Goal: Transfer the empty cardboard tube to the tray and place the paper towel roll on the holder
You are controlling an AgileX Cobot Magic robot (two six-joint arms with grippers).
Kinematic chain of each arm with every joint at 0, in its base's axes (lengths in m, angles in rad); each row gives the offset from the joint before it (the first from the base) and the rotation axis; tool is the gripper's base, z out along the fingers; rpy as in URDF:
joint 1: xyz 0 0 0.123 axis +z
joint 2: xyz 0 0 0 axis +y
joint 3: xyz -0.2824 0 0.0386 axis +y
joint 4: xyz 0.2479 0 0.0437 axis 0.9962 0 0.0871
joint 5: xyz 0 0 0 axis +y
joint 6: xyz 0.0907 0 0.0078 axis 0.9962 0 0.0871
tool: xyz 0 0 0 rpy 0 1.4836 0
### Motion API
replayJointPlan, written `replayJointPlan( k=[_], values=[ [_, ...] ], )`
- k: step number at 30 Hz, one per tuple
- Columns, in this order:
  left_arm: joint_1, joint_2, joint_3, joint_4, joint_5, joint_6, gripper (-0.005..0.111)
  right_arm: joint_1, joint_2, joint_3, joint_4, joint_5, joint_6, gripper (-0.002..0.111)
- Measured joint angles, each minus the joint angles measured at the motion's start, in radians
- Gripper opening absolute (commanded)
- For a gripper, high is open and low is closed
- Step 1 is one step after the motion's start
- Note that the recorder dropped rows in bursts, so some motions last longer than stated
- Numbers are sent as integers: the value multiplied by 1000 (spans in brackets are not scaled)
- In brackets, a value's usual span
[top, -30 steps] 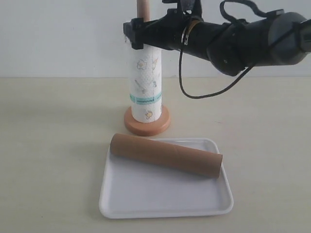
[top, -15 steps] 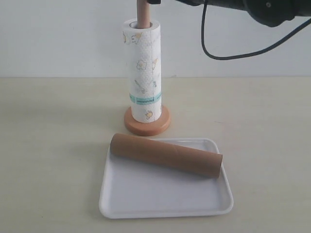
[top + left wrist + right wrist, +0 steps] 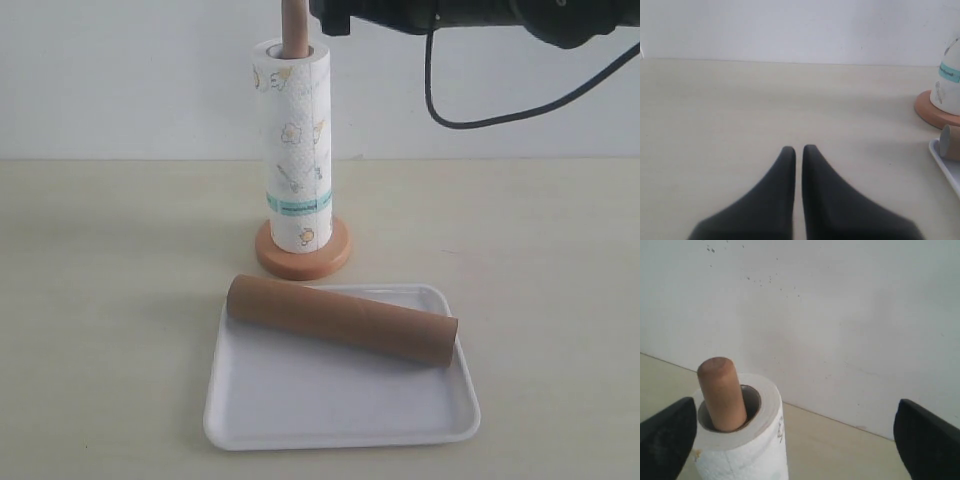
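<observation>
Brown hollow cardboard tube lies in the flat white tray, long axis ten-to-four o'clock. At twelve, cartoon-printed white paper roll stands upright on the wooden post holder. Both empty: left pincer closed, right pincer open.

Exterior camera faces the wall across the counter; right wrist camera close above the holder; left wrist low, catching its base.
</observation>
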Motion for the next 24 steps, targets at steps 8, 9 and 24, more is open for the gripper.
replayJointPlan(
  k=[8, 9, 24],
  values=[
    [0, 0, 0, 0, 0, 0, 5, 0, 0, 0, 0, 91, -16, 105],
    [0, 0, 0, 0, 0, 0, 5, 0, 0, 0, 0, 102, -18, 105],
    [0, 0, 0, 0, 0, 0, 5, 0, 0, 0, -20, 272, -78, 105]
  ],
)
